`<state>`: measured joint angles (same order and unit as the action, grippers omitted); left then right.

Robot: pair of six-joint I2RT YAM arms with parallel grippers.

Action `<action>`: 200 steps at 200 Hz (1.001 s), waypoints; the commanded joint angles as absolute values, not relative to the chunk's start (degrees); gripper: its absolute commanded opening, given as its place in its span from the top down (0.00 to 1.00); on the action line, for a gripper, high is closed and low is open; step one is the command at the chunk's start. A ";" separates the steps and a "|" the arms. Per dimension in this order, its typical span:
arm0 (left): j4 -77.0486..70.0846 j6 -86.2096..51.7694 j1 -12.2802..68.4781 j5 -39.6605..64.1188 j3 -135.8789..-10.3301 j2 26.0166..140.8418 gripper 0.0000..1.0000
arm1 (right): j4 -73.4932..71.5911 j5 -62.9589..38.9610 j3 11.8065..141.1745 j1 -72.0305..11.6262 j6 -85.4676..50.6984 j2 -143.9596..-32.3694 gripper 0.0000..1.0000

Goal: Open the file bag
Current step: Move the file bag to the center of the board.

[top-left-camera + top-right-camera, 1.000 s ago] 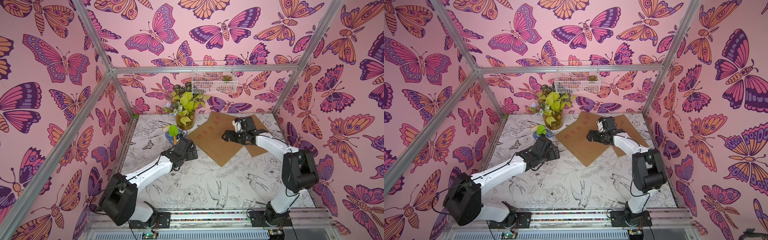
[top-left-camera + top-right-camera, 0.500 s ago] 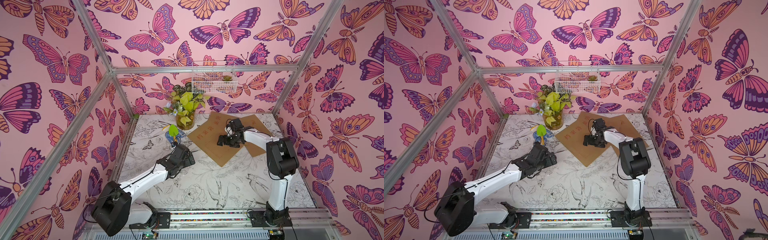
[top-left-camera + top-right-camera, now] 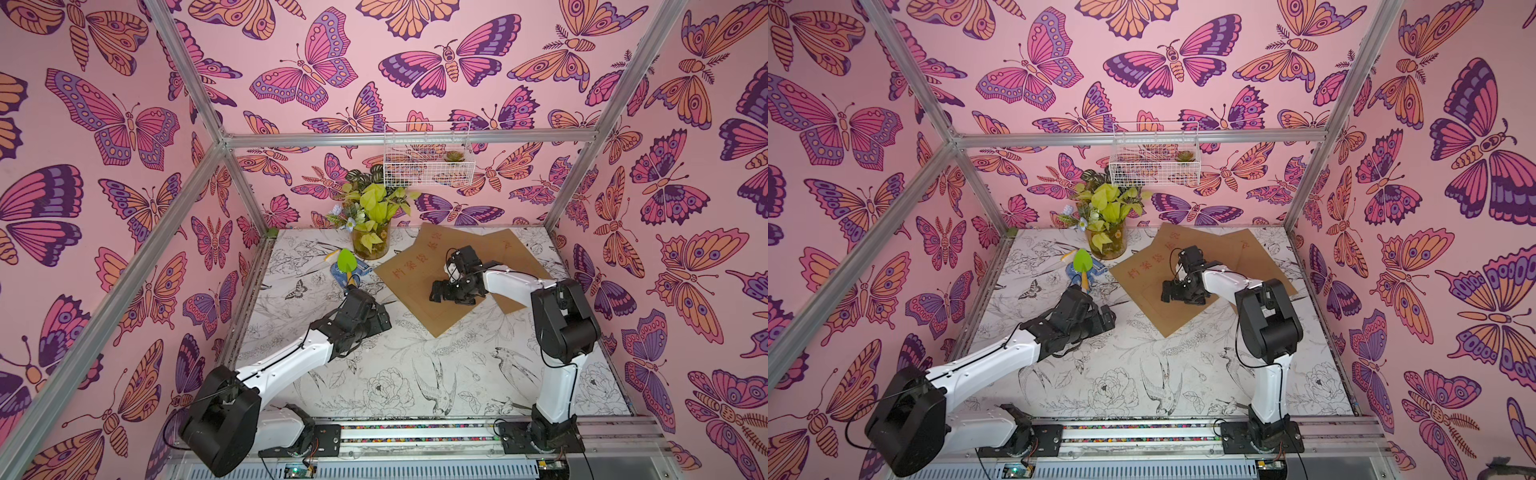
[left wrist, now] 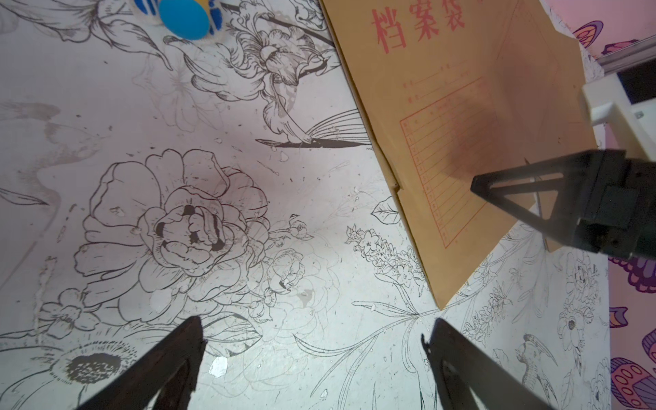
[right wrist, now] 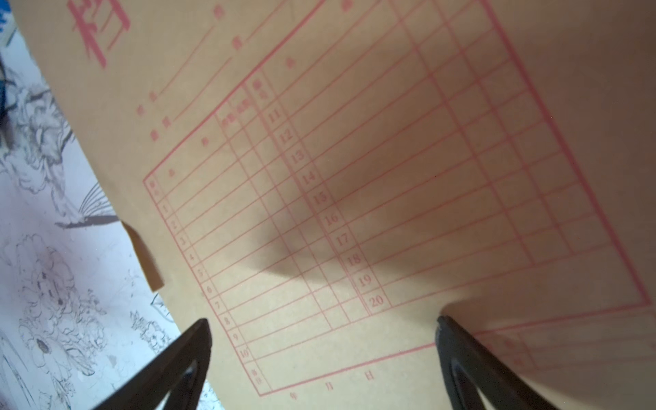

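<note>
Bag [image 3: 409, 293] flat on table [image 3: 374, 374], far-right area; long axis diagonal, title end toward far left. Right gripper [image 5: 321, 326] over bag, fingers wide, empty. Left gripper [image 4: 312, 330] over table beside bag, wide, empty.

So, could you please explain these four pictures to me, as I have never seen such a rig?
The left arm and right arm are robots fixed at the front of the table, each ending in a two-finger gripper. Two pictures look down from a camera pair overhead; two come from cameras on the wrists. On it lie a file bag, a second bag, a vase and a green trowel. The right gripper hovers open over the file bag, the left gripper open over bare table. Nothing is held.
</note>
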<state>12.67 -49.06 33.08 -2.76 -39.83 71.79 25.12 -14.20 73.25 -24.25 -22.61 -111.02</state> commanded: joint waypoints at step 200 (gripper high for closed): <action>15.91 -32.48 29.04 9.35 -50.17 88.36 0.30 | 0.18 -19.40 35.76 -32.59 -46.35 -78.57 0.00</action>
